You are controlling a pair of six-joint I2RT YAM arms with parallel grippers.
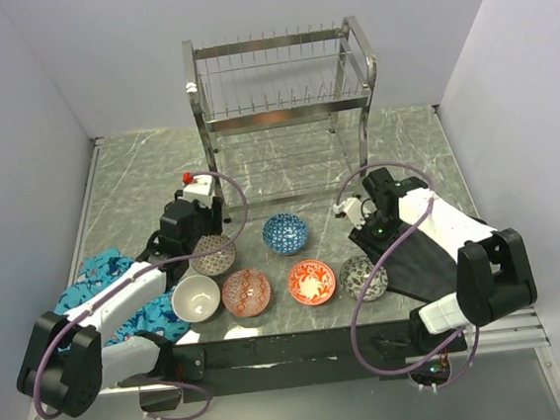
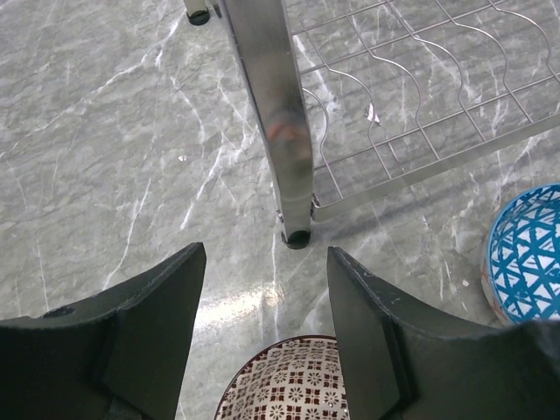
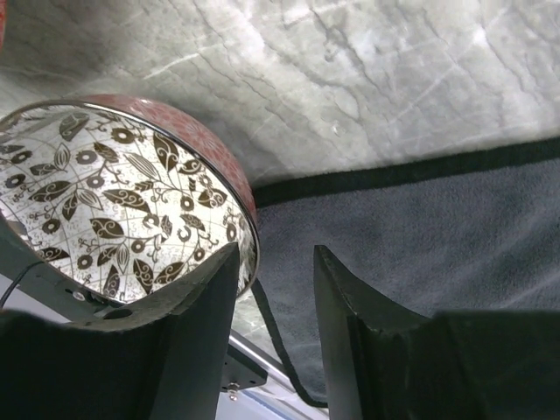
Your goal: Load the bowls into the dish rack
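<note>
The right gripper stands half spread across the rim of the leaf-patterned bowl (bowl to its left), pinching nothing yet. The left gripper, also spread, hovers above the brown bowl. The dish rack lies straight ahead.

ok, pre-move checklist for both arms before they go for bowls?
1. Left end effector open above the brown-grey patterned ceramic bowl: ok.
2. Right end effector open: ok.
3. Rim of the dark grey-white leaf-patterned ceramic bowl between its jaws: cannot tell.
4. Dark grey cloth clear of that grasp: not ok, it lies below the gap between the jaws.
5. Shiny steel wire dish rack free for loading: ok, no bowl in it.
6. Rack leg clear of the left arm's path: cannot tell.
</note>
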